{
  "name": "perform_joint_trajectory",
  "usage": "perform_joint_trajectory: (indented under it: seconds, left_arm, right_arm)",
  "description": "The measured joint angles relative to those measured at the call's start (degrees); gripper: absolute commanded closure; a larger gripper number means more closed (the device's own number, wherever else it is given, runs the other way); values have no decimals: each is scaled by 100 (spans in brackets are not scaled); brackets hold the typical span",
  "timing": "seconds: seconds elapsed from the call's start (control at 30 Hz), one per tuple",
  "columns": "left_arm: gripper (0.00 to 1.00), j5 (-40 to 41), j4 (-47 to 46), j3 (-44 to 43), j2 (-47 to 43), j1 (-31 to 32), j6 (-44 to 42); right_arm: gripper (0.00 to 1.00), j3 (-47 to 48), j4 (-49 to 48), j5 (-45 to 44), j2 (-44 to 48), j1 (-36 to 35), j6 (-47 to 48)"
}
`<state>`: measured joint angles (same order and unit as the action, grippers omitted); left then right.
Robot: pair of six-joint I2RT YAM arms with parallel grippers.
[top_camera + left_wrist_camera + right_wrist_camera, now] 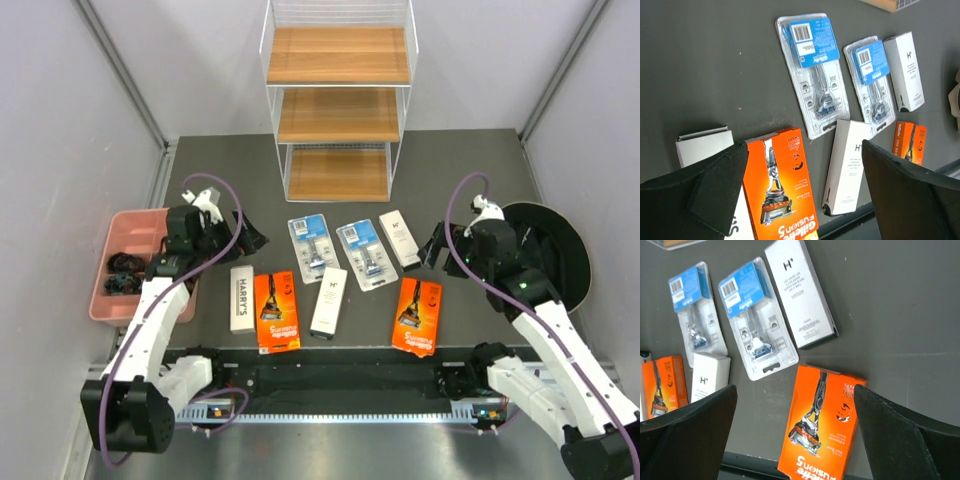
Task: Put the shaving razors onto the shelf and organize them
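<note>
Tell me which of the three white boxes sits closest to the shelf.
The rightmost white box, beside the right blister pack; the other two lie in the nearer row with the orange cards.

Dark table [470,165], razor packs [329,300], shelf [338,112], pink tray [140,214]

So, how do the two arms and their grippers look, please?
Both the left arm and the right arm have white shells with black joints. A purple cable loops over each. The left gripper and right gripper are black, with broad, matte, wedge-shaped fingers.
</note>
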<state>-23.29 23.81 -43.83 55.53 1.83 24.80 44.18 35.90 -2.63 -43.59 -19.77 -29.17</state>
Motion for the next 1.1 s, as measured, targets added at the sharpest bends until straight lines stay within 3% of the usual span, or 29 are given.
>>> perform_joint_trajectory:
  seconds: [0.27, 0.6, 1.1]
  left_arm:
    - [1, -181, 55, -7, 321, 140, -61]
    - [1, 621, 173, -315, 820, 1792, -35]
    - [1, 2144, 138, -1084, 2771, 4277, 483]
  right_arm:
    - [1, -387, -109, 310, -111, 0, -111]
    - [1, -566, -407, 466, -271, -404, -348]
    - [1, -863, -575, 131, -365, -1438, -977]
